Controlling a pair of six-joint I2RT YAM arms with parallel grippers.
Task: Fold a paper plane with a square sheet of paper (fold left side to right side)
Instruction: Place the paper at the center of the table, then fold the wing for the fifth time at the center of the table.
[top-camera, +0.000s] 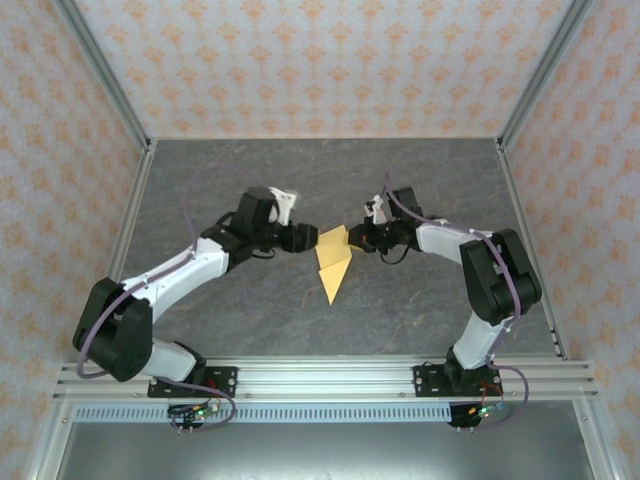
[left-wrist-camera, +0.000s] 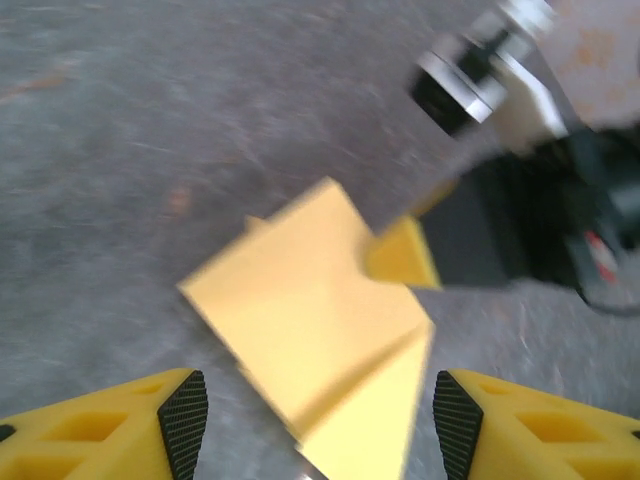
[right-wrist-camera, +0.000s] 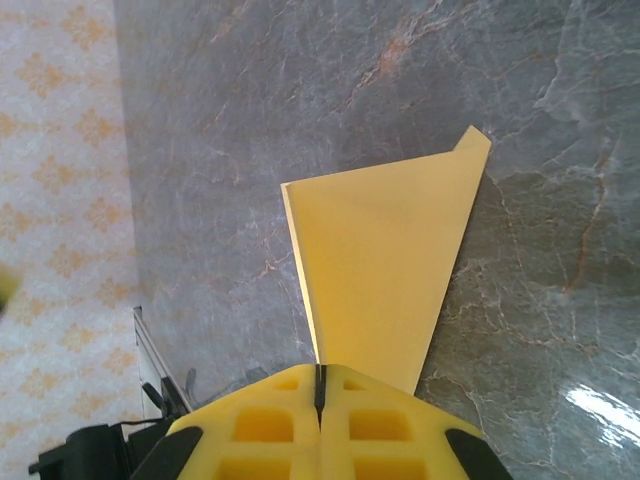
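Observation:
The yellow-orange sheet of paper (top-camera: 333, 266) is folded into a narrow pointed dart, much like a paper plane, with its tip toward the near edge. It sits mid-table between both grippers. My right gripper (top-camera: 357, 240) is shut on its right edge; in the right wrist view the closed jaws (right-wrist-camera: 320, 385) pinch the paper (right-wrist-camera: 385, 260) where it narrows. My left gripper (top-camera: 308, 238) stands open just left of it. In the left wrist view the paper (left-wrist-camera: 310, 320) lies ahead of my spread left gripper (left-wrist-camera: 320, 420), untouched by the pads, with a right finger (left-wrist-camera: 400, 255) at its far edge.
The grey marbled tabletop (top-camera: 250, 180) has bare room on all sides of the paper. Patterned walls and metal frame posts (top-camera: 525, 80) close in the back and sides. A rail (top-camera: 320, 375) runs along the near edge by the arm bases.

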